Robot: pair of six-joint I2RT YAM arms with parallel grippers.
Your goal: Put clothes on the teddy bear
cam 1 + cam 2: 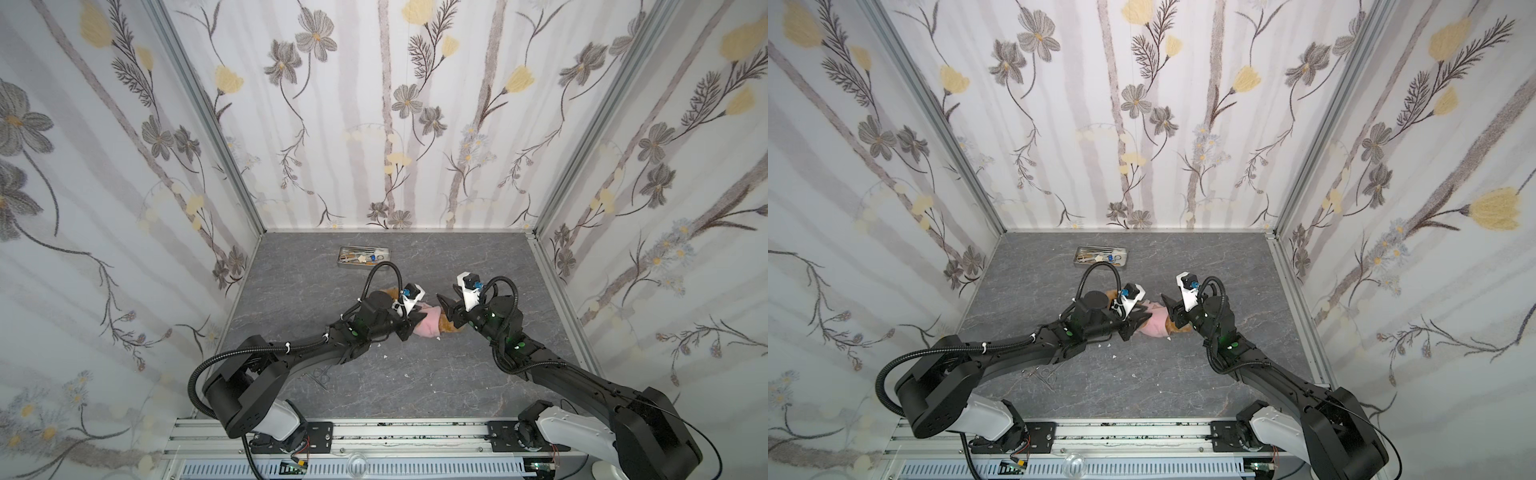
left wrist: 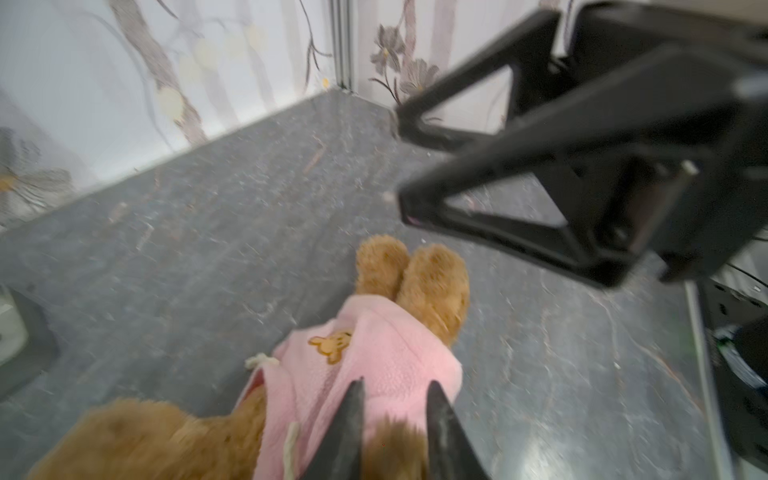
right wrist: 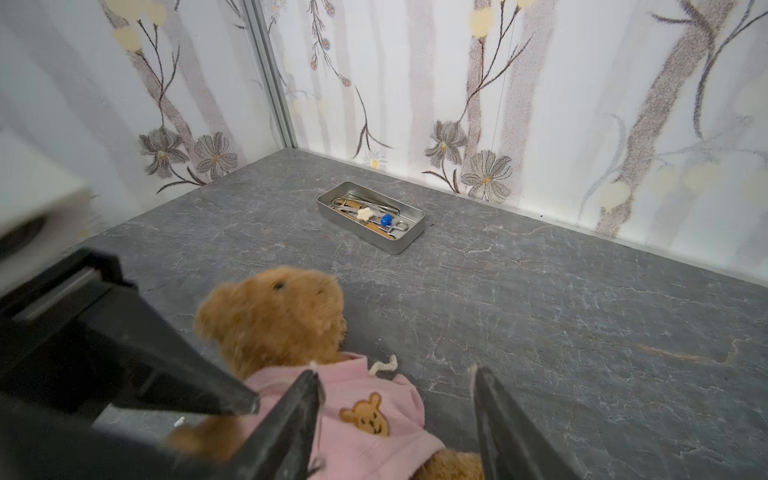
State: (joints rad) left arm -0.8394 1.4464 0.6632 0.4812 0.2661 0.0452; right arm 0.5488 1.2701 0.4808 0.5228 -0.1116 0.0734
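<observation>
The teddy bear [image 3: 274, 316] lay on its back near the middle of the grey marbled surface [image 1: 415, 382], between the two arms, with its head toward the left arm and its legs [image 2: 432, 282] toward the right one. A pink shirt [image 2: 374, 357] covered its torso, with the orange bear-face emblem [image 3: 368, 415] facing up and a pale drawstring [image 3: 384, 365] lying loose at the collar; both legs stuck out bare past the hem. In both top views only a patch of pink [image 1: 430, 324] and a little brown fur [image 1: 1173, 328] showed between the arms. The left end effector [image 2: 397, 384] had its fingers parted, with the tips over the shirt on either side of a tuft of brown fur. The right end effector [image 3: 395, 372] was spread wider above the bear's lower body and pinched nothing; in the left wrist view it hung clear of the legs [image 2: 401, 162]. Well behind the bear, near the back wall, sat a small metal tray [image 3: 409, 241] of instruments, and a metal instrument [image 1: 318, 376] lay on the surface under the left arm.
</observation>
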